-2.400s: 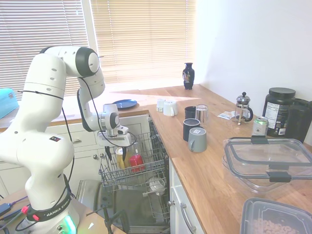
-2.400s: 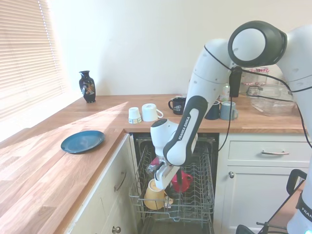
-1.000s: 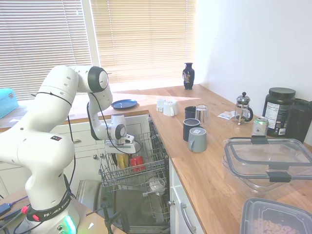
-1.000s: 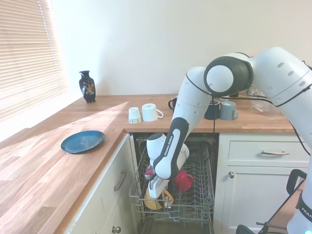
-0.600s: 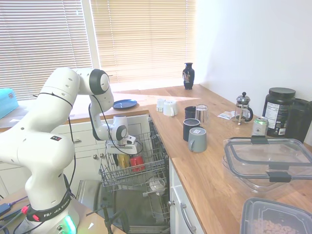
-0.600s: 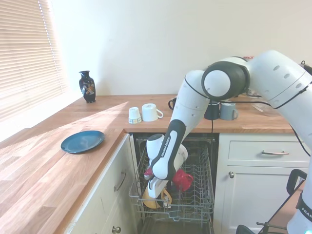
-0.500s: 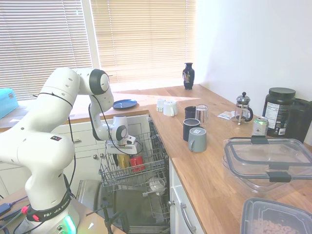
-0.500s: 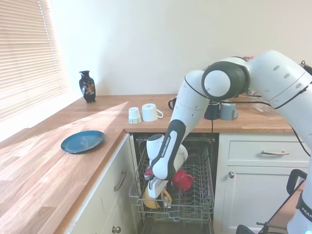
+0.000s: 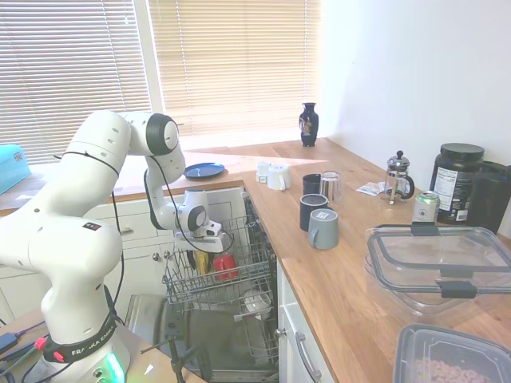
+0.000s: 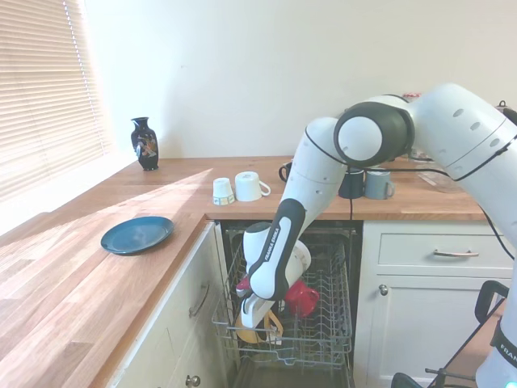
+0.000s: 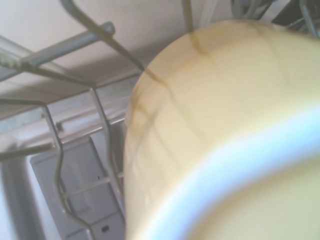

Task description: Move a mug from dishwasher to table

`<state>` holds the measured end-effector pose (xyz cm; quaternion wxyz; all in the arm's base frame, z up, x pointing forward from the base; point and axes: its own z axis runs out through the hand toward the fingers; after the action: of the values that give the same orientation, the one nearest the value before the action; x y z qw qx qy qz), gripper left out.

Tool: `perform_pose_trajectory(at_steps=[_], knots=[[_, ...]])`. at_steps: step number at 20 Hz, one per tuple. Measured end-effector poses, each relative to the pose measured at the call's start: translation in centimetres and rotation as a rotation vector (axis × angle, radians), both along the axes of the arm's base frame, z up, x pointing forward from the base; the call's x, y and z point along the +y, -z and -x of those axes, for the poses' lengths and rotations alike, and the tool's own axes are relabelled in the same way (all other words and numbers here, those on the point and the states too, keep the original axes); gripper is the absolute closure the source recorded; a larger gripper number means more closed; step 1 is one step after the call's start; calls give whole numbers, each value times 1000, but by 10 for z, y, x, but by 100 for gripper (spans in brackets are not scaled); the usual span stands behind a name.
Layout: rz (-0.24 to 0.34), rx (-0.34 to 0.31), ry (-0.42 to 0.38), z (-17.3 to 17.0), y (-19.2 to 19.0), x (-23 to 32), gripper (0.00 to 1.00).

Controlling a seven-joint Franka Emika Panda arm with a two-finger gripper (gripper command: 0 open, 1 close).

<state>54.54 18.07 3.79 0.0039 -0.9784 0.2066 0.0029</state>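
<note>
The yellow mug point(image 10: 257, 332) lies tilted in the dishwasher's grey wire rack point(image 10: 325, 338), at its front left corner, with a red cup point(image 10: 301, 297) beside it. My gripper point(image 10: 252, 321) is down inside the rack, right over the mug, and covers most of it. In the first exterior view the gripper point(image 9: 200, 254) hangs at the yellow mug point(image 9: 202, 262) in the pulled-out rack point(image 9: 227, 289). The wrist view is filled by the mug's yellow wall point(image 11: 210, 110) and pale rim, with rack wires point(image 11: 55, 150) behind. The wooden table point(image 9: 343, 271) runs above the dishwasher.
On the table stand a grey mug, a dark navy mug, a black mug point(image 9: 311, 183), a glass point(image 9: 330, 187), white cups point(image 9: 274, 175), a blue plate point(image 10: 136, 234), a dark vase point(image 10: 145, 143), a French press point(image 9: 397, 177), a can point(image 9: 425, 206) and clear containers point(image 9: 439, 267). The dishwasher door point(image 9: 152, 315) hangs open below.
Over the earlier frames the arm folded down and lowered the gripper into the rack onto the yellow mug. In the last half second it sank only slightly further.
</note>
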Motion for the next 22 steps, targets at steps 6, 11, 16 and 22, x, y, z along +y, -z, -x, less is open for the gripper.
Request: perform_pose_trajectory(at_steps=[6, 11, 16, 22], knots=[[-35, -49, 52, 11, 3, -2, 100], [-23, -67, 70, 15, 4, -3, 100], [14, -80, 91, 17, 3, 2, 100], [28, -82, 94, 22, 4, 2, 100]])
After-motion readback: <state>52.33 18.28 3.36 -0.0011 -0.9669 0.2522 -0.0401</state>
